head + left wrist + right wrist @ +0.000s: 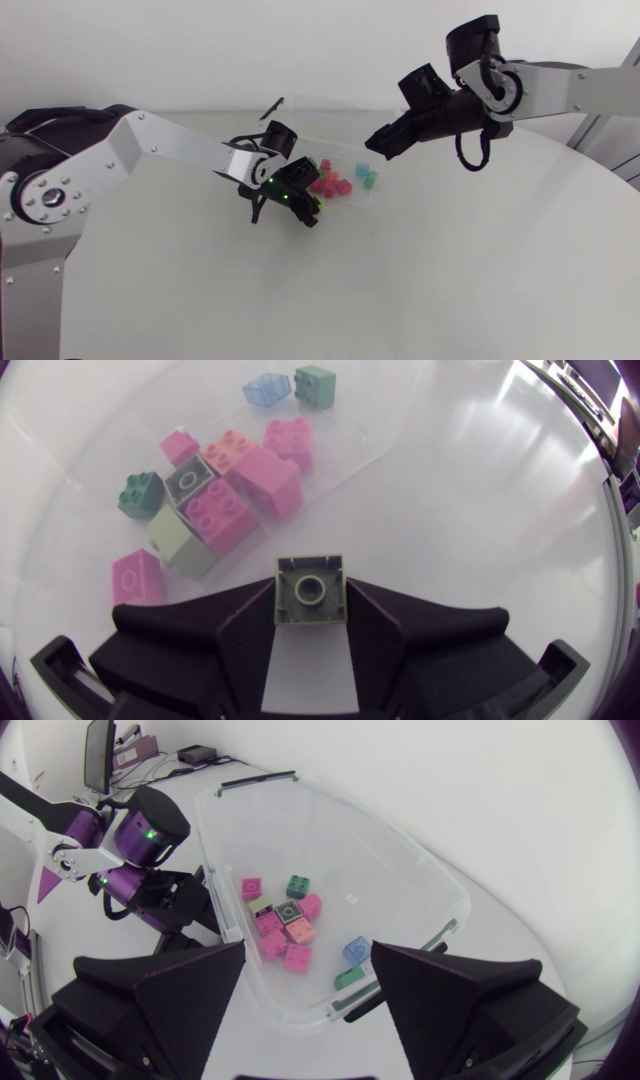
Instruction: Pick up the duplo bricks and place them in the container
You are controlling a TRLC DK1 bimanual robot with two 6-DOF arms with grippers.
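Your left gripper (310, 622) clamps a pale green duplo brick (310, 590) beside the clear plastic container's (400, 850) long wall, coloured bricks (240, 485) heaped inside; your right gripper (308, 990) hangs wide open above.

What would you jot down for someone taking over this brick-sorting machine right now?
Left pincer: shut on a pale green duplo brick, at the clear container's edge.
Right pincer: open and empty, above the container.
Done: a heap of bricks already lies in the container.
Left: release the held brick into the container. No other brick shows outside it.
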